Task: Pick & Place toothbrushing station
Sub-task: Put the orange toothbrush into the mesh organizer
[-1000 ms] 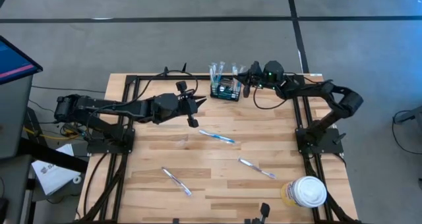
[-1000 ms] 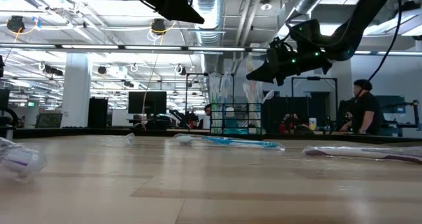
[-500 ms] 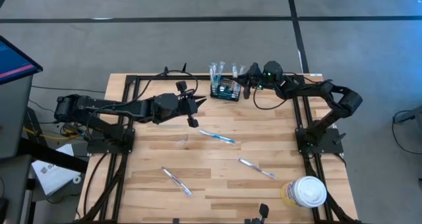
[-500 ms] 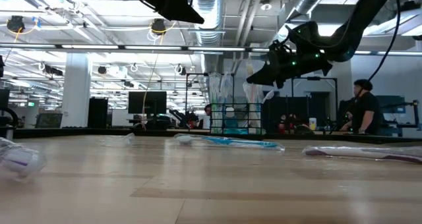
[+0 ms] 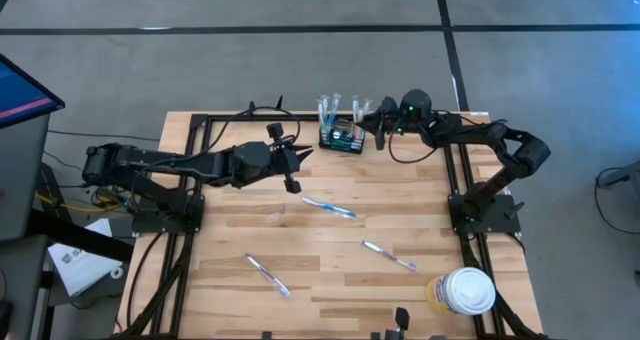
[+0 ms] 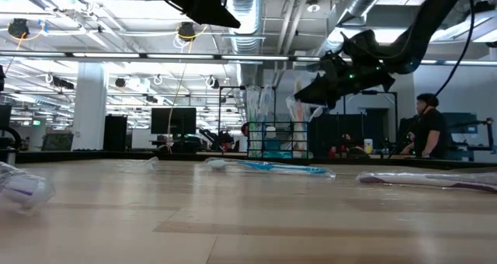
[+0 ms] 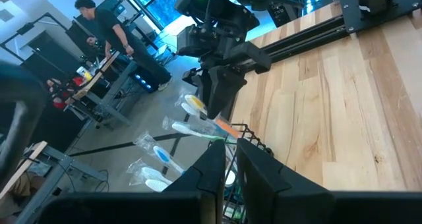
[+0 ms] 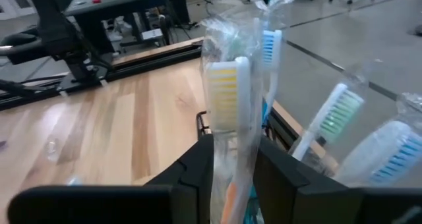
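Black wire-mesh toothbrush holder (image 5: 342, 138) at surface's far edge, directly beneath right claw (image 8: 232, 159), whose fingers, parted, release yellow-bristled wrapped toothbrush (image 8: 227, 105); next: withdraw upward; left claw (image 5: 292, 163) idle, state indeterminate.

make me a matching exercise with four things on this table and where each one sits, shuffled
Things:
1. wire-mesh holder
2. white-lidded tub
3. right hand
4. blue toothbrush

Places:
A. near right corner of the table
B. flat on the wood, mid-table
C. far edge of the table, toothbrushes standing in it
D. just right of the holder, at a wrapped yellow toothbrush

Pairs: 1-C, 2-A, 3-D, 4-B
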You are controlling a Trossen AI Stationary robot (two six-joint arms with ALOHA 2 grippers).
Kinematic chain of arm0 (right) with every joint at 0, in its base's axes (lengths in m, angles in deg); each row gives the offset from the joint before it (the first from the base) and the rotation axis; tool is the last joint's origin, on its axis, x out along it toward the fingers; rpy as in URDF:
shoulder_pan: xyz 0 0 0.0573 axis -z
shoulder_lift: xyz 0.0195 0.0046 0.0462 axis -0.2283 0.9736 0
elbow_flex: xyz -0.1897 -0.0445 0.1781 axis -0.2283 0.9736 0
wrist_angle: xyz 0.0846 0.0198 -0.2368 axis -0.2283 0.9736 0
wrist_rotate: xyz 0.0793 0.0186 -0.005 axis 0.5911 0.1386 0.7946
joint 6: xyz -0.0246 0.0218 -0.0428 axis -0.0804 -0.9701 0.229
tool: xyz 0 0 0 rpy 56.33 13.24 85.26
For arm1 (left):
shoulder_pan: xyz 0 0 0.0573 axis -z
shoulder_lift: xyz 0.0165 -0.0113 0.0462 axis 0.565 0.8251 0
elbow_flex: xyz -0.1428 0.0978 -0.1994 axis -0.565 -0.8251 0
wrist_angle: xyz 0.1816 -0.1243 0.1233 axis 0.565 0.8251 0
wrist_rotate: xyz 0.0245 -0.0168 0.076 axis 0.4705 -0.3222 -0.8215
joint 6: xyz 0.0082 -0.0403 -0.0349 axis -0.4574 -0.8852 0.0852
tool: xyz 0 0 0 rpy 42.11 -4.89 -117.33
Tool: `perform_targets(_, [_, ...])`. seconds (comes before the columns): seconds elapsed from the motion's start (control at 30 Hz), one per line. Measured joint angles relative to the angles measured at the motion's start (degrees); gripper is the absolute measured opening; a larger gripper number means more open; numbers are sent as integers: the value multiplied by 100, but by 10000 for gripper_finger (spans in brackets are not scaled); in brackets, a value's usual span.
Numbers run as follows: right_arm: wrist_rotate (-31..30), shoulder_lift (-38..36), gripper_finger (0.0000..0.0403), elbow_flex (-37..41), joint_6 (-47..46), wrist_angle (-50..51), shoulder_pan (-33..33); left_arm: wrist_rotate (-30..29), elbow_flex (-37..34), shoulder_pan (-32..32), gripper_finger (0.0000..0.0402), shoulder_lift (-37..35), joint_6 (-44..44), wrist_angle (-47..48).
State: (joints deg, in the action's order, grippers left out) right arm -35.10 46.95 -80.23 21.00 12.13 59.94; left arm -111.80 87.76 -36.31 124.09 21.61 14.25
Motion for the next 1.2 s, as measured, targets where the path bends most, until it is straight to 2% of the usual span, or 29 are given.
perform_targets(0.3, [387, -2, 89, 0, 48, 113, 107, 2, 0, 0, 33, 0, -37, -2])
perform_targets(0.67, [497, -2, 93, 0, 217, 417, 149, 22, 0, 0, 33, 0, -82, -7])
perform_targets(1.0, [636, -10, 186, -9, 38, 468, 155, 17, 0, 0, 33, 0, -127, -11])
perform_targets(1.2, [641, -15, 193, -175, -63, 608, 220, 13, 1, 1, 33, -1, -127, -11])
